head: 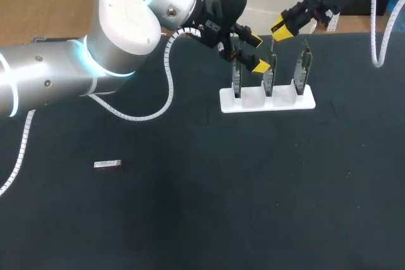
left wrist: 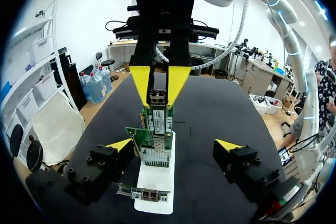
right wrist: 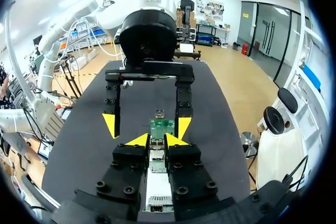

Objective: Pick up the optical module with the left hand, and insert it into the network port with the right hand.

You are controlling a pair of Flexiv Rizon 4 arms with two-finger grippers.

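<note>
A white stand (head: 266, 101) holds three upright green network cards (head: 269, 75). My right gripper (head: 281, 30) hangs over the row, shut on a small metal optical module (left wrist: 157, 98) at the top edge of one card (left wrist: 158, 121). In the right wrist view the module (right wrist: 156, 143) sits between my right gripper's (right wrist: 156, 140) yellow tips. My left gripper (head: 256, 53) is open wide at the stand's left end. In the left wrist view another card (left wrist: 152, 148) stands between my left gripper's (left wrist: 174, 144) fingers, touching neither. A second silver module (head: 107, 164) lies flat on the table, far left.
The dark tabletop (head: 253, 194) carries only the stand and the loose module. My left arm's white cable (head: 166, 86) loops over the table to the left of the stand. The two grippers face each other closely above the cards.
</note>
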